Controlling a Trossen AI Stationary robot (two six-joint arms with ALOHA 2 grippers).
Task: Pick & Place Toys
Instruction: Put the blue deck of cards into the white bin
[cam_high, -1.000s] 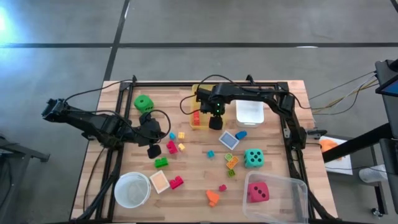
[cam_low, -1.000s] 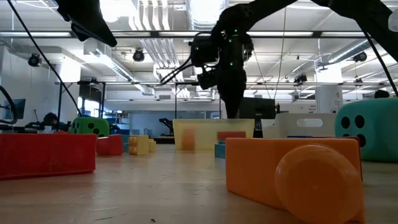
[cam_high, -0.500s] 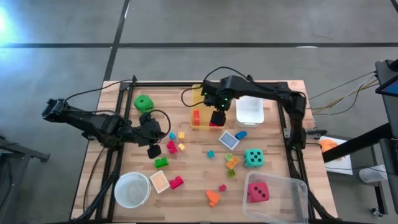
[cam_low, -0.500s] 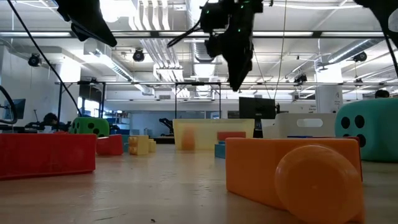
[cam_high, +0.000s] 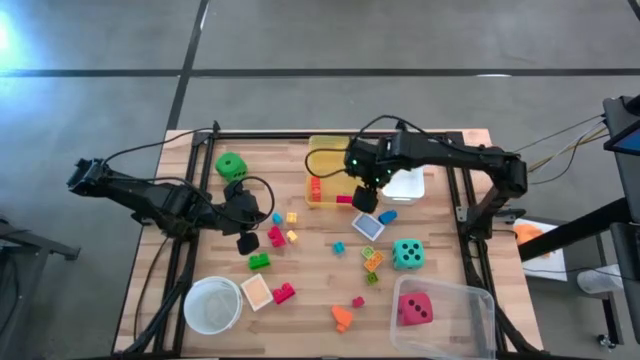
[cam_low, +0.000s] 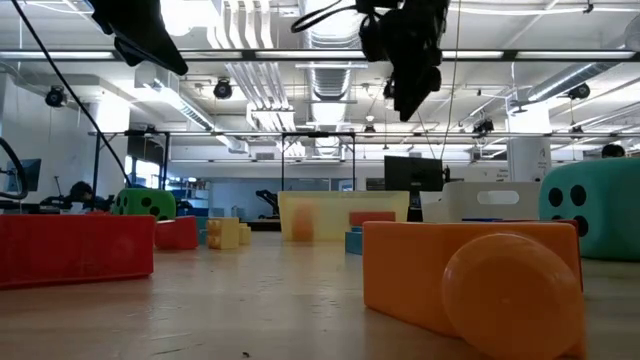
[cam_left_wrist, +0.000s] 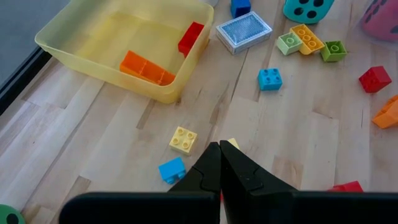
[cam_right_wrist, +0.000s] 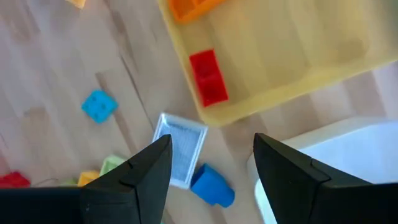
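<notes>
Above the near right corner of the translucent yellow plastic bin (cam_high: 330, 172), my right gripper (cam_high: 365, 197) hung with fingers apart and empty, a red plastic block (cam_right_wrist: 208, 78) lying inside; my left gripper (cam_left_wrist: 220, 163) waited pinched together at the left.

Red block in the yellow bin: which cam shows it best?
Right wrist view: the red block is large and unobstructed. Left wrist view shows it leaning on the bin wall; high view only a speck; low view a faint shape through the wall.
</notes>
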